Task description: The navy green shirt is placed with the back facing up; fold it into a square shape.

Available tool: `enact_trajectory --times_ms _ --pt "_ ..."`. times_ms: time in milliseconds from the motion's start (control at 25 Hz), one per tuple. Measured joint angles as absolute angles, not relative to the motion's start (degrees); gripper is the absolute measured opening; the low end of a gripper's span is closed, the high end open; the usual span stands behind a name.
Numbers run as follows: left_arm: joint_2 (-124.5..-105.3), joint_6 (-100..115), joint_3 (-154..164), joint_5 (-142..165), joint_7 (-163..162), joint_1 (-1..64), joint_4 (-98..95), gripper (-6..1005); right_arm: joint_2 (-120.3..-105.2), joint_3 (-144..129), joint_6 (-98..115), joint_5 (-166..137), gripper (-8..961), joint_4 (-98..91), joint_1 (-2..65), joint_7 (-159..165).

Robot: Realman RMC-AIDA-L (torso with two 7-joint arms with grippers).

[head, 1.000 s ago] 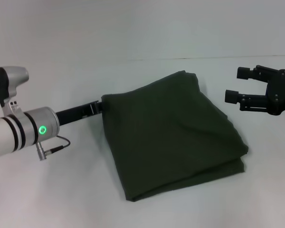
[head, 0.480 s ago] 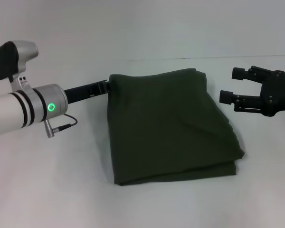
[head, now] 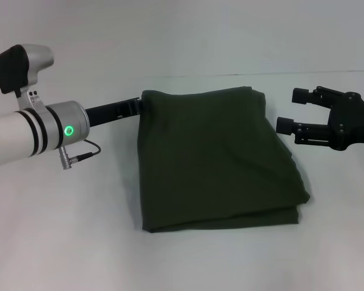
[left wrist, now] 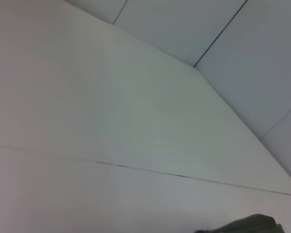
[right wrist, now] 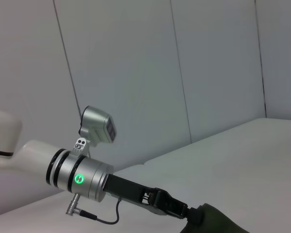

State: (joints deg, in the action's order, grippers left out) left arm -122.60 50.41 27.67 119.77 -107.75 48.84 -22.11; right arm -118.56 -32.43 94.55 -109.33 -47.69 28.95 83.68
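The navy green shirt lies folded into a rough rectangle on the white table, plain side up, with layered edges at its near right. My left gripper is shut on its far left corner, low over the table. The right wrist view shows this grip and a bit of the shirt. A sliver of the shirt shows in the left wrist view. My right gripper is open and empty, hovering just right of the shirt's far right corner, apart from it.
The white table runs back to a pale wall. My left forearm with a green light and a loose cable reaches in from the left.
My left gripper has moved back and to the right, dragging the shirt's corner and turning the shirt squarer to the table. My right gripper has shifted slightly left and stays open.
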Motion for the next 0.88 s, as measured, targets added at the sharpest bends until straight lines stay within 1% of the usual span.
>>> enact_trajectory --times_ms 600,880 --pt "-122.96 50.4 27.9 119.7 -107.8 51.7 -22.2 59 -118.82 -32.4 94.3 -109.3 931 -47.6 28.9 83.3" --pt "-123.06 50.4 27.9 119.9 -107.8 51.9 -22.2 78 -118.82 -32.5 94.3 -109.3 931 -47.6 29.0 83.3"
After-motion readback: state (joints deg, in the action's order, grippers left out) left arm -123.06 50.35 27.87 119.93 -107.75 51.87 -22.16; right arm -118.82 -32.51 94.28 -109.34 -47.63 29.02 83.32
